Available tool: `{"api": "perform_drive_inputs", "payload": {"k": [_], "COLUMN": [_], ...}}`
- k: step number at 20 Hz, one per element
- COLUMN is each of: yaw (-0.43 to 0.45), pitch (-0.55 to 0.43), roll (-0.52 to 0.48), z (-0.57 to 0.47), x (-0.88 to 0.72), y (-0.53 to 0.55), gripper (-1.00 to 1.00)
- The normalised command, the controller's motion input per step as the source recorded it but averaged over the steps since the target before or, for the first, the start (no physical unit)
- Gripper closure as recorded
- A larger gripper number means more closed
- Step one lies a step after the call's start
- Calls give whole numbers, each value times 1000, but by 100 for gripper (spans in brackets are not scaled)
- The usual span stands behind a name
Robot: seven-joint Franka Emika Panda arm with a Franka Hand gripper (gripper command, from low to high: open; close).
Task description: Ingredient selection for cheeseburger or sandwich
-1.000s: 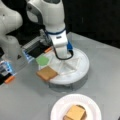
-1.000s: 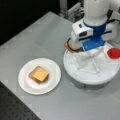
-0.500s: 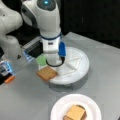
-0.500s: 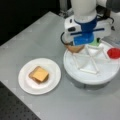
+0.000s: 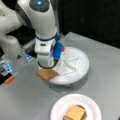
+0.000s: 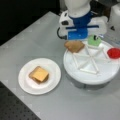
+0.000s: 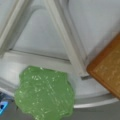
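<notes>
Tool [image 5: 48, 67] sits low over the edge of the white divided tray [image 5: 77, 72] with a toast-brown bread square [image 5: 47, 74] right beneath it, not carried, and its jaws stand open. Green piece [image 6: 94, 40] and red disc [image 6: 113, 52] lie on the tray's rim, sorted for picking. On the white paper plate [image 6: 25, 83], near the tray on the bench [image 6: 37, 40], a cheese square [image 6: 39, 73] tops a small stack [image 5: 75, 113], so assembly looks partway done.
</notes>
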Motion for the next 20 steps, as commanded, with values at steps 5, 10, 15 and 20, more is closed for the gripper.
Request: {"api": "perform_drive_inputs", "payload": {"k": [5, 10, 15, 20], "yaw": [-203, -203, -135, -52], "pitch": [96, 100, 181, 216], "roll": [124, 236, 296, 294], "z": [228, 117, 146, 138], "x": [96, 121, 181, 255], "y": [-201, -320, -337, -316], "gripper": [-100, -100, -100, -100]}}
